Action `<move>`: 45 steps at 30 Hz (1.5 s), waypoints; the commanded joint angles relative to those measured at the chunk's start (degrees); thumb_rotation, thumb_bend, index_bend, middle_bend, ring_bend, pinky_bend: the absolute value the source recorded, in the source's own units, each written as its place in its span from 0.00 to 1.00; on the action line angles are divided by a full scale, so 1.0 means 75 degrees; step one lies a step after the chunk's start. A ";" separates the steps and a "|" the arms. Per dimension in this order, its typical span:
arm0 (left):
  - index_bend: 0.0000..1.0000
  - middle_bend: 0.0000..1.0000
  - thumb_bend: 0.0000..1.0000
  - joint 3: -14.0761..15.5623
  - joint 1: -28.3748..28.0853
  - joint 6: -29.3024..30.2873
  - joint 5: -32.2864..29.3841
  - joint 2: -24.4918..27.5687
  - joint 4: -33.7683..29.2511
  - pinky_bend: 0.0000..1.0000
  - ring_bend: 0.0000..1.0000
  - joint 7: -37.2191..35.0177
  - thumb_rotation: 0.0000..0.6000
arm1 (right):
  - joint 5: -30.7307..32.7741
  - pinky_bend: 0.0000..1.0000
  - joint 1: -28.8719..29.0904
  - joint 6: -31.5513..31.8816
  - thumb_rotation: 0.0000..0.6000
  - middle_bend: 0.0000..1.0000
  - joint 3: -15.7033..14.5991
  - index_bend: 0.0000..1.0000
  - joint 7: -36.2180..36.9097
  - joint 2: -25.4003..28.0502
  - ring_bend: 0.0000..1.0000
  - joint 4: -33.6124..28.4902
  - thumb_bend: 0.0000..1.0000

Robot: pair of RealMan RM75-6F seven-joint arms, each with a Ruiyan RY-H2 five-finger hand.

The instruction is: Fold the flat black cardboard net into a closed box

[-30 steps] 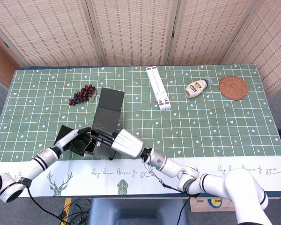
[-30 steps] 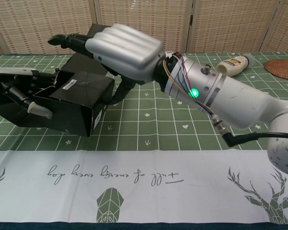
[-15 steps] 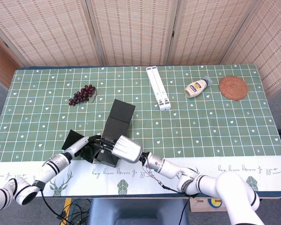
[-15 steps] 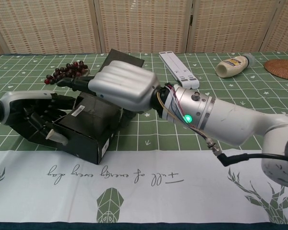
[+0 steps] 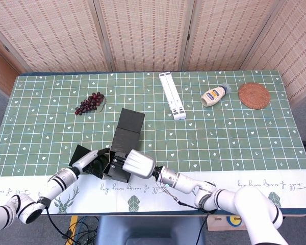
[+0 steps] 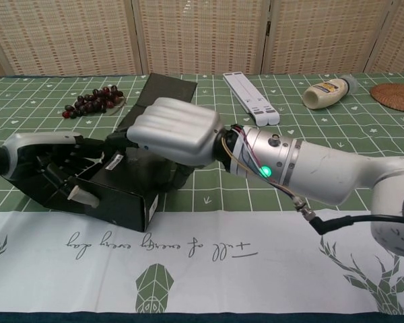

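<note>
Box (image 6: 131, 192) sits gripped between both hands' fingers (image 6: 138, 131).

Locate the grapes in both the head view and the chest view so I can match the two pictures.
Head view: grapes upper left on the table, up and left of the black box.
Chest view: grapes upper left, behind the box.
Shared landmark: the white stand, to the right of the grapes in both.

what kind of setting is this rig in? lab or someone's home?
Probably a staged lab or demo area, not a lived-in home: woven folding screens wall off the table, and unrelated props are spread across its green grid cloth, namely grapes, a mayonnaise bottle and a woven coaster.
</note>
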 commanded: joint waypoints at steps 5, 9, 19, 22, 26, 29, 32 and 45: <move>0.17 0.21 0.12 -0.0032 -0.0007 -0.0032 0.0031 0.0005 -0.0003 0.50 0.37 -0.0028 1.00 | 0.0031 1.00 0.0027 -0.0144 1.00 0.32 -0.0037 0.25 -0.0104 0.0091 0.74 -0.0163 0.30; 0.16 0.21 0.12 -0.0034 -0.0009 -0.0052 0.0059 0.0003 -0.0001 0.50 0.37 -0.0060 1.00 | 0.0036 1.00 0.0027 -0.0157 1.00 0.32 -0.0044 0.25 -0.0108 0.0117 0.74 -0.0227 0.31; 0.15 0.19 0.12 -0.0049 0.0020 -0.0026 0.0098 -0.0021 0.0045 0.50 0.36 -0.0146 1.00 | -0.0018 1.00 0.0010 -0.0200 1.00 0.32 -0.0150 0.25 -0.0123 0.0220 0.74 -0.0361 0.31; 0.15 0.19 0.12 -0.0048 0.0022 -0.0019 0.0120 -0.0043 0.0068 0.50 0.36 -0.0159 1.00 | -0.0026 1.00 0.0028 -0.0274 1.00 0.33 -0.0177 0.26 -0.0140 0.0271 0.74 -0.0426 0.31; 0.16 0.19 0.12 -0.0046 0.0035 0.0002 0.0137 -0.0072 0.0079 0.50 0.37 -0.0164 1.00 | -0.0005 1.00 0.0079 -0.0423 1.00 0.34 -0.0176 0.27 -0.0201 0.0340 0.74 -0.0493 0.32; 0.18 0.19 0.12 -0.0051 0.0046 0.0015 0.0135 -0.0100 0.0087 0.50 0.37 -0.0170 1.00 | 0.0001 1.00 0.0133 -0.0542 1.00 0.34 -0.0174 0.27 -0.0256 0.0351 0.74 -0.0532 0.32; 0.20 0.19 0.12 -0.0065 0.0055 0.0025 0.0121 -0.0120 0.0097 0.50 0.37 -0.0190 1.00 | -0.0006 1.00 0.0177 -0.0612 1.00 0.34 -0.0174 0.27 -0.0297 0.0333 0.74 -0.0535 0.33; 0.21 0.19 0.12 -0.0052 0.0090 0.0046 0.0158 -0.0102 0.0099 0.50 0.37 -0.0376 1.00 | 0.0082 1.00 0.0343 -0.0995 1.00 0.48 -0.0166 0.48 -0.0221 0.0377 0.76 -0.0553 0.44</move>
